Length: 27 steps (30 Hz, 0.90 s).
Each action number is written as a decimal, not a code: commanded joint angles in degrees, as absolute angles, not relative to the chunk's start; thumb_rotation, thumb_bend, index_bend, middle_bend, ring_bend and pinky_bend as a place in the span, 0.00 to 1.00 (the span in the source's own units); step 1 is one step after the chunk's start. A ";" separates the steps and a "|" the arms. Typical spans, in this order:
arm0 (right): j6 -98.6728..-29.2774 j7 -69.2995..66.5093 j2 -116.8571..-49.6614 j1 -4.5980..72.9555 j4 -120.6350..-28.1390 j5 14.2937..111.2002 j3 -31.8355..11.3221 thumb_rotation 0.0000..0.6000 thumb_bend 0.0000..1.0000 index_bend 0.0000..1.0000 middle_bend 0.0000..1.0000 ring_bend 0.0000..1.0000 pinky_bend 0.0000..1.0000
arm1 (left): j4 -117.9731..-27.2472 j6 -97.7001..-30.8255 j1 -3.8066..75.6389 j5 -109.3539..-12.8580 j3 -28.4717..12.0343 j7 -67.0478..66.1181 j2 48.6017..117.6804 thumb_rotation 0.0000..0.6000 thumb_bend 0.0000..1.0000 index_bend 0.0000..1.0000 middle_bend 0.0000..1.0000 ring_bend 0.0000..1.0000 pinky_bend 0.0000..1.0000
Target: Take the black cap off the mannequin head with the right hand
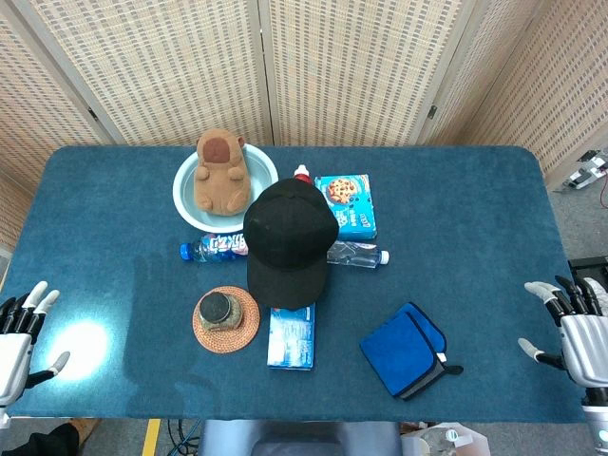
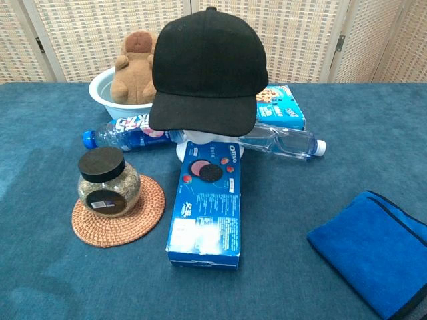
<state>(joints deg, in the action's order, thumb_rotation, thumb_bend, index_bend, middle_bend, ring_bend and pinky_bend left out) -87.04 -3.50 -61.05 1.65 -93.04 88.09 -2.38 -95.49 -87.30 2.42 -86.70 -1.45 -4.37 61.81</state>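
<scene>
The black cap (image 1: 285, 239) (image 2: 207, 70) sits on the white mannequin head (image 2: 210, 148) in the middle of the table, its brim pointing toward me and hiding most of the head. My right hand (image 1: 575, 323) rests open at the table's right edge, far from the cap, fingers spread. At the left edge my left hand (image 1: 21, 332) is open too, holding nothing. Neither hand shows in the chest view.
Around the head lie a blue Oreo box (image 1: 291, 337) (image 2: 208, 203), two plastic bottles (image 1: 211, 249) (image 1: 356, 254), a cookie box (image 1: 347, 204), a plush capybara in a white bowl (image 1: 222, 171), a jar on a woven coaster (image 1: 226, 313) and a blue cloth (image 1: 407, 350).
</scene>
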 commanded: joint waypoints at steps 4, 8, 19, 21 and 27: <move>-87.18 -3.57 -61.01 1.59 -93.01 88.30 -2.32 1.00 0.00 0.25 0.25 0.09 0.04 | -95.55 -87.46 2.31 -86.87 -1.34 -4.38 61.77 1.00 0.20 0.02 0.00 0.00 0.00; -87.17 -3.63 -60.96 1.74 -93.00 88.66 -2.30 1.00 0.00 0.25 0.25 0.09 0.04 | -95.54 -87.71 2.15 -86.92 -1.29 -4.31 61.76 1.00 0.20 0.02 0.00 0.00 0.00; -84.39 -1.23 -61.06 5.72 -94.46 93.26 -2.56 1.00 0.00 0.25 0.25 0.09 0.04 | -95.69 -87.48 2.56 -87.10 -1.56 -4.35 61.62 1.00 0.20 0.02 0.00 0.00 0.00; -83.59 -0.88 -61.10 6.94 -95.18 94.43 -2.75 1.00 0.00 0.25 0.25 0.09 0.04 | -95.76 -87.37 2.60 -86.96 -1.59 -4.47 61.60 1.00 0.20 0.02 0.00 0.00 0.00; -79.99 0.96 -61.47 11.30 -96.69 97.84 -3.29 1.00 0.00 0.25 0.25 0.09 0.04 | -95.87 -87.29 2.71 -87.03 -1.59 -4.74 61.69 1.00 0.20 0.02 0.00 0.00 0.00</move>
